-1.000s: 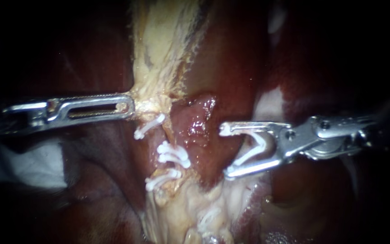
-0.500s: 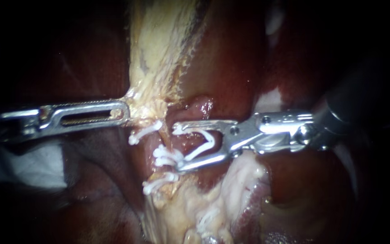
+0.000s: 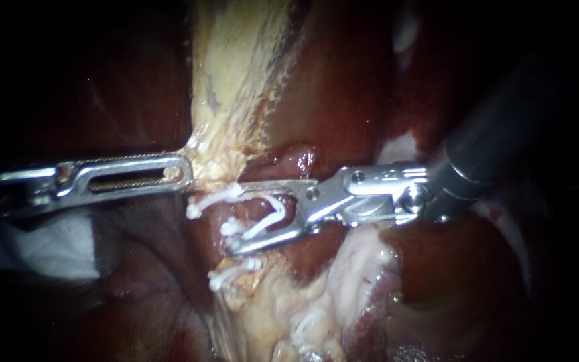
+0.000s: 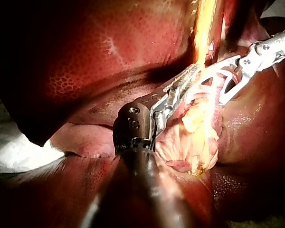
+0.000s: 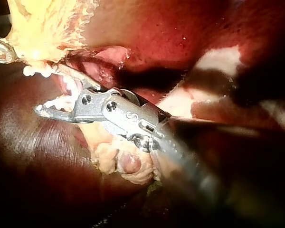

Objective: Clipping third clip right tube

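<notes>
My left instrument [image 3: 183,169] comes in level, pincer clamped on yellow tissue [image 3: 226,127] at its lower end. My right instrument [image 3: 237,218]: pincer wide, carrying open white clip [image 3: 271,213]. Tube [image 3: 252,204] sits inside clip's V, pincer straddling it. Upper old clip [image 3: 212,200] touches pincer's upper half. Lower old clip [image 3: 236,270] lies just below lower half. Dark red liver [image 3: 343,80] behind.
</notes>
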